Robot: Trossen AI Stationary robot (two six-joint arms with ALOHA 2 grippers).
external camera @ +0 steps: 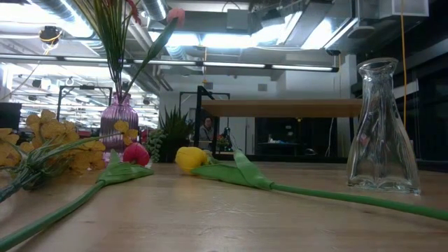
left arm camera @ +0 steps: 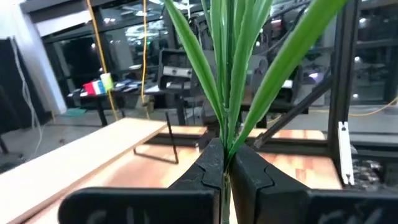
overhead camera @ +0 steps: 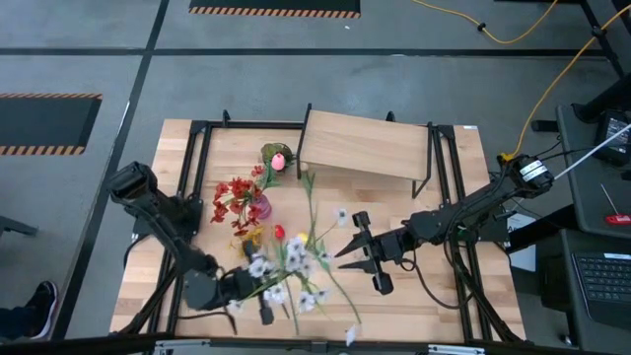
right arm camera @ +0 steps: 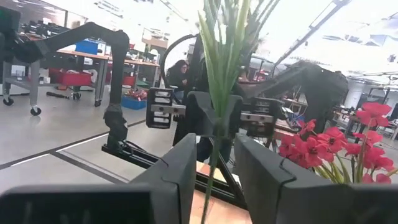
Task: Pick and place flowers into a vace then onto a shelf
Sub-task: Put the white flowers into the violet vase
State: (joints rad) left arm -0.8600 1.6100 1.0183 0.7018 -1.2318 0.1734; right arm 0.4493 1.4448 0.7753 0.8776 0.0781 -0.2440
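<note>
A flower bunch with white blossoms (overhead camera: 291,266) and long green leaves (left arm camera: 230,68) hangs above the near middle of the table, between my two grippers. My left gripper (overhead camera: 248,287) is shut on its stem. My right gripper (right arm camera: 216,163) stands open, a finger on either side of the same stem (right arm camera: 213,155) and apart from it; in the high view it (overhead camera: 341,252) faces the left one. A purple vase (overhead camera: 258,207) holds red flowers. The light-wood shelf (overhead camera: 365,143) stands at the far middle. My left gripper pinches the green stem at the base of its leaves (left arm camera: 225,148) between its two fingers (left arm camera: 208,163). The fingers come level from the table's left side and lie across the stem. The bunch is lifted clear of the table.
A yellow bud (external camera: 189,158) and a red bud (external camera: 136,154) lie on the table with their long stems, next to a yellow bunch (external camera: 52,143). A clear glass vase (external camera: 381,133) stands near the front. A green plant stands beside the shelf.
</note>
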